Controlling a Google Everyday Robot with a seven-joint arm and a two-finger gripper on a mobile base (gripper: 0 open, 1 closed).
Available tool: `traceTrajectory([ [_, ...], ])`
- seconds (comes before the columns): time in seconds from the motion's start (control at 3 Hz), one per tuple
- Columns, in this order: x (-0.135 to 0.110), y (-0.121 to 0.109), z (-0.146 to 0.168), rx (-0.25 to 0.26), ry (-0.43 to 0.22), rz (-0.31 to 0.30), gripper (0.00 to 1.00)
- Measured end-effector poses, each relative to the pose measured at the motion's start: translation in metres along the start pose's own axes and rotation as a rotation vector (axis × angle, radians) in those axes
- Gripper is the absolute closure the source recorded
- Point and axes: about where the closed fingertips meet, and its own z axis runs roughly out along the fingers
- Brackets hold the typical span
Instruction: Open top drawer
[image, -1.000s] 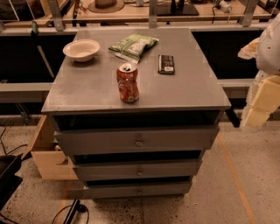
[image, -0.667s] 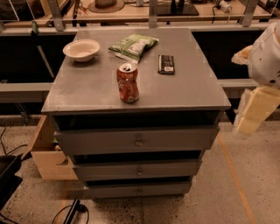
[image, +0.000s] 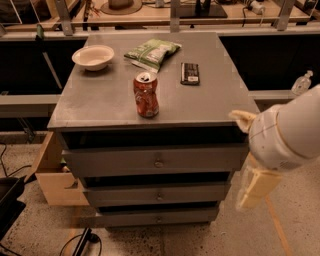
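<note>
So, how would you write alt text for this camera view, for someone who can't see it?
A robot's pale hand hangs by the right front corner of a grey cabinet with three drawers, beside the top drawer and clear of its centre knob. On top sit a red can, a white bowl, a green snack bag and a dark flat packet.
</note>
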Motion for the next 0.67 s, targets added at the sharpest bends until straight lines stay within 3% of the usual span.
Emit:
traceTrajectory([
  [0.33,-0.002,0.019,0.068,-0.015,-0.059,-0.036,0.0],
  [0.67,-0.003,-0.006,0.127,0.062,-0.075,-0.04,0.0],
])
